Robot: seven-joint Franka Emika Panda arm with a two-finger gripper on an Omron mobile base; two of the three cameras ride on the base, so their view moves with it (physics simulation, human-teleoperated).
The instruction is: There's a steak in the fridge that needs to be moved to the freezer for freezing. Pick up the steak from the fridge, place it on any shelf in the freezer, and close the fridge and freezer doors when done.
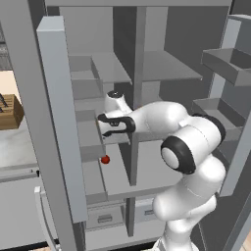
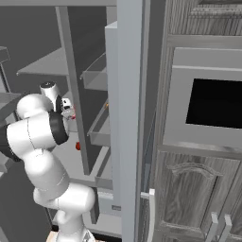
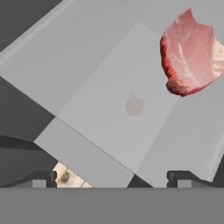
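The steak [image 3: 189, 54], a red marbled slab, lies on a pale grey shelf [image 3: 109, 87] toward the upper right of the hand view. It rests beyond my gripper [image 3: 113, 178] and is clear of the fingers. Both fingertips [image 3: 43, 178] stand wide apart at the bottom with nothing between them, so the gripper is open. In the left base view the gripper [image 1: 101, 126] reaches into the left compartment at mid height, partly behind the door's shelves. In the right base view the gripper [image 2: 68, 111] shows next to a red speck.
Both doors stand open: the left door [image 1: 59, 122] with its shelves close by the hand, the right door's bins [image 1: 230, 63] at the far right. A small red round thing [image 1: 105, 159] sits on a lower shelf. An oven cabinet [image 2: 212, 104] stands to the right.
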